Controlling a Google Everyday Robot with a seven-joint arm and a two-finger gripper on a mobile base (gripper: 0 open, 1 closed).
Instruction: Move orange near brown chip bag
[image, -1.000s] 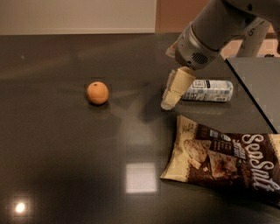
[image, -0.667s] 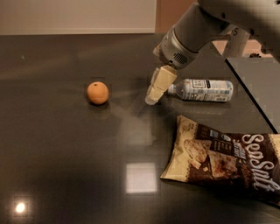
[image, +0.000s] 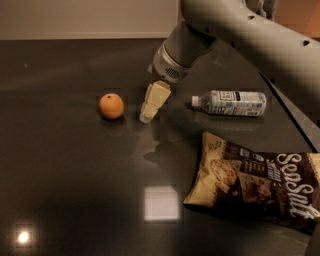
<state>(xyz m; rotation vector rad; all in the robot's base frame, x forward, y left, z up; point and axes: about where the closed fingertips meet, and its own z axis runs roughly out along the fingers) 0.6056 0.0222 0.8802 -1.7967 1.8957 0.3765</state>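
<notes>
The orange (image: 111, 106) sits on the dark table at centre left, its dark stem dot facing up. The brown chip bag (image: 255, 184) lies flat at the lower right, with "Sea Salt" lettering. My gripper (image: 152, 104) hangs from the grey arm that comes in from the upper right. It is just right of the orange, a small gap apart, and low over the table. It holds nothing.
A clear plastic water bottle (image: 230, 103) lies on its side right of the gripper, above the bag. The dark glossy table (image: 65, 190) shows light reflections at the lower left and centre. A table edge runs diagonally at the far right.
The gripper has moved left, from beside the water bottle to close beside the orange. The orange, bag and bottle have not moved.
</notes>
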